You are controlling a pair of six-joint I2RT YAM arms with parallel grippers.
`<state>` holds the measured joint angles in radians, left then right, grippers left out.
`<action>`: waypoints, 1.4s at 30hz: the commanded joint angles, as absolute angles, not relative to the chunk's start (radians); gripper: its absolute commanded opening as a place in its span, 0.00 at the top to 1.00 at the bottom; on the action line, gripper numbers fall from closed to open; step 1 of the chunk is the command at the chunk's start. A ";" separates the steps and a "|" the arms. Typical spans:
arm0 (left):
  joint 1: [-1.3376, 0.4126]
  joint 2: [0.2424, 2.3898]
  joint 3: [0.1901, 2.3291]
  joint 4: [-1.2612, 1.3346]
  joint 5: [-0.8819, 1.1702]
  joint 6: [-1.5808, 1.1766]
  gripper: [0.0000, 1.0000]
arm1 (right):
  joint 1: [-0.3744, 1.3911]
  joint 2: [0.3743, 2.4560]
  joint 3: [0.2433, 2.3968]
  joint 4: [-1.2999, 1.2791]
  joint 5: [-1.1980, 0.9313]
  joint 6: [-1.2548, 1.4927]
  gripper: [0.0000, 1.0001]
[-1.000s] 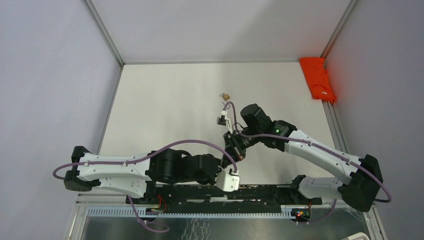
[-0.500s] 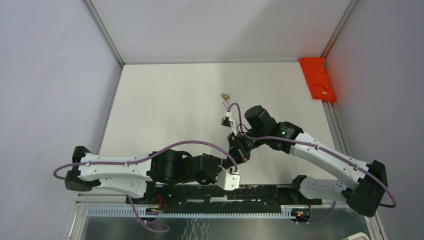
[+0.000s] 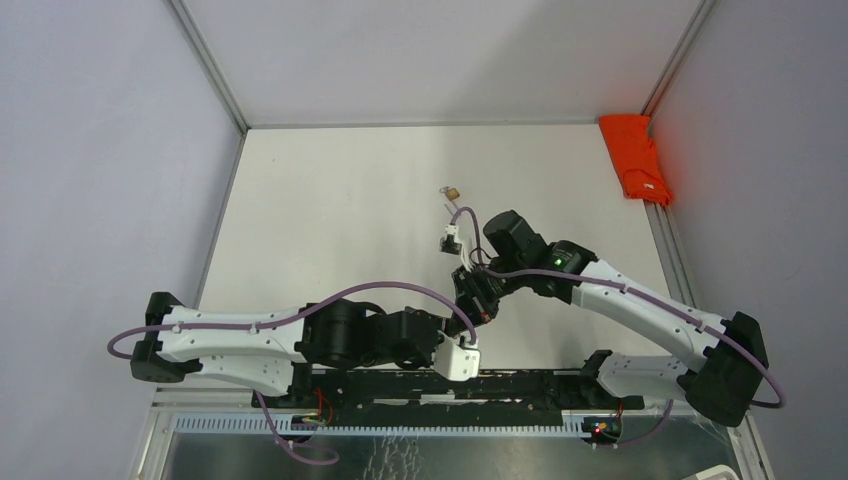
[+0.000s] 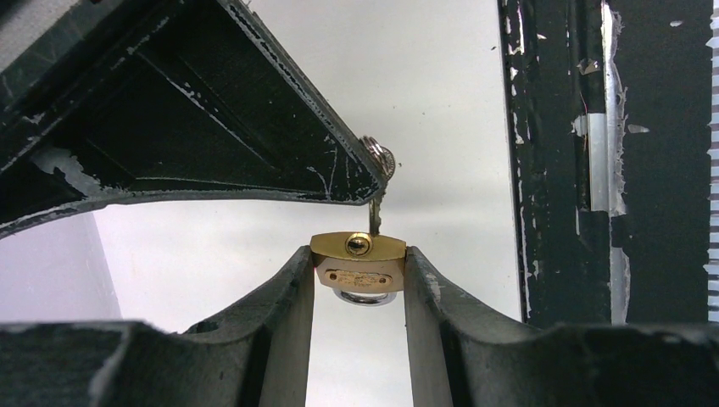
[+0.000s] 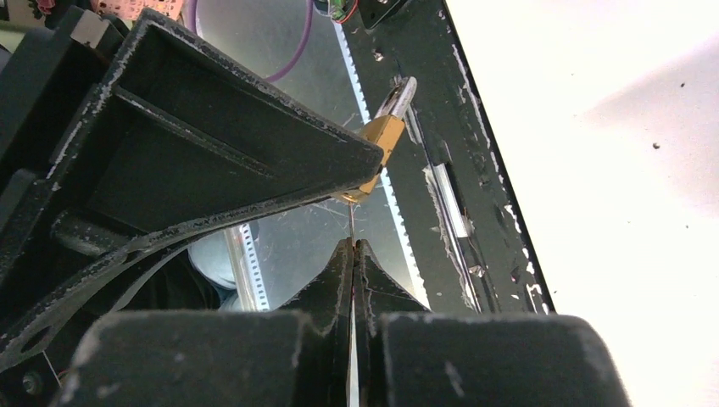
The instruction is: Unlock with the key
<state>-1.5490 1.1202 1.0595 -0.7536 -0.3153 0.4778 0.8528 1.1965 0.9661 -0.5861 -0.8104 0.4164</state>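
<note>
White table (image 3: 330, 200) underneath, and close in the left gripper (image 4: 359, 256) clamps the brass padlock (image 4: 359, 270) between its fingers. Right gripper (image 5: 353, 248) pinches the key (image 4: 374, 214) tight, its tip touching the padlock just past those fingertips. Beyond both grippers lies a second small lock (image 3: 452, 191).

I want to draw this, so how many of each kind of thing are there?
2 robot arms: left arm, right arm
1 brass padlock
1 key
1 orange object
1 small brass item lying loose, too small to name
Total: 6
</note>
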 commanded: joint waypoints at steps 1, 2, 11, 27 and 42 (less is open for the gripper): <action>-1.554 1.112 1.091 -0.699 -0.330 0.480 0.98 | 0.832 1.201 1.006 -0.570 -0.790 0.393 1.00; -1.554 1.112 1.089 -0.698 -0.330 0.481 0.98 | 0.830 1.201 1.011 -0.571 -0.793 0.394 1.00; -1.555 1.115 1.088 -0.696 -0.334 0.483 0.98 | 0.821 1.217 1.061 -0.589 -0.782 0.386 1.00; -1.556 1.135 1.095 -0.696 -0.337 0.484 0.98 | 0.836 1.148 1.062 -0.658 -0.760 0.371 1.00; -1.556 1.139 1.100 -0.698 -0.342 0.484 0.98 | 0.865 1.169 0.993 -0.588 -0.780 0.391 1.00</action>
<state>-1.5490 1.1473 1.0611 -0.7452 -0.3321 0.4774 0.8619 1.1606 0.9833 -0.6399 -0.7670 0.3885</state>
